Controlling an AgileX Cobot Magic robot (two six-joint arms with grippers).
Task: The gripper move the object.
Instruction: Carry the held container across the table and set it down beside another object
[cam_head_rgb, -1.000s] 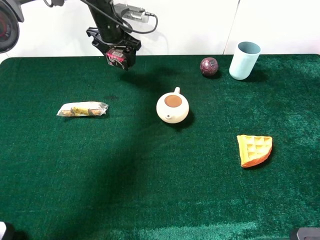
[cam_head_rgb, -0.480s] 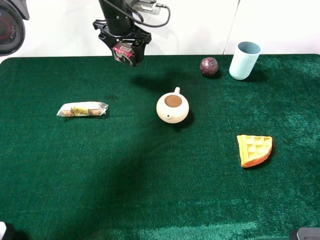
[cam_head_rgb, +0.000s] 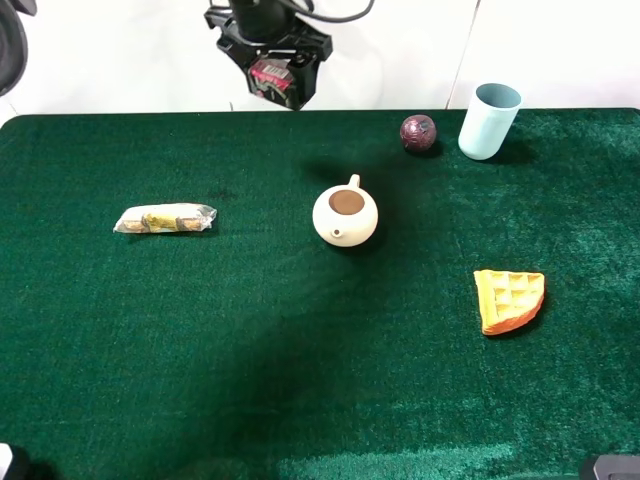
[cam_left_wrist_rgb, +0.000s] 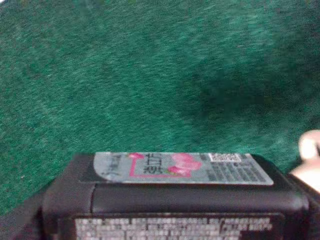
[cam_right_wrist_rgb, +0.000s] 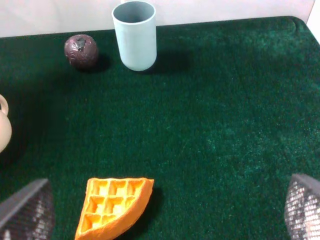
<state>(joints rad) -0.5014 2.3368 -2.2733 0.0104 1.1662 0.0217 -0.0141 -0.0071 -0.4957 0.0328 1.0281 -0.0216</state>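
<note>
The left end effector (cam_head_rgb: 277, 72) clamps the black box (cam_head_rgb: 280, 84) in the air over the far edge of the table (cam_head_rgb: 200, 380), at 11 o'clock from the teapot (cam_head_rgb: 345, 216). From the teapot, the ball (cam_head_rgb: 418, 132) lies at 1, the cup (cam_head_rgb: 489, 120) at 2, the waffle (cam_head_rgb: 509, 299) at 4 and the snack bar (cam_head_rgb: 165, 218) at 9. The table is green felt, with a white wall behind. The right end effector (cam_right_wrist_rgb: 164, 207) is spread wide.

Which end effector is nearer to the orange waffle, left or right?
Right. The waffle lies just ahead of the open right end effector. The left end effector holds the black box up at the far side, beyond the teapot.
</note>
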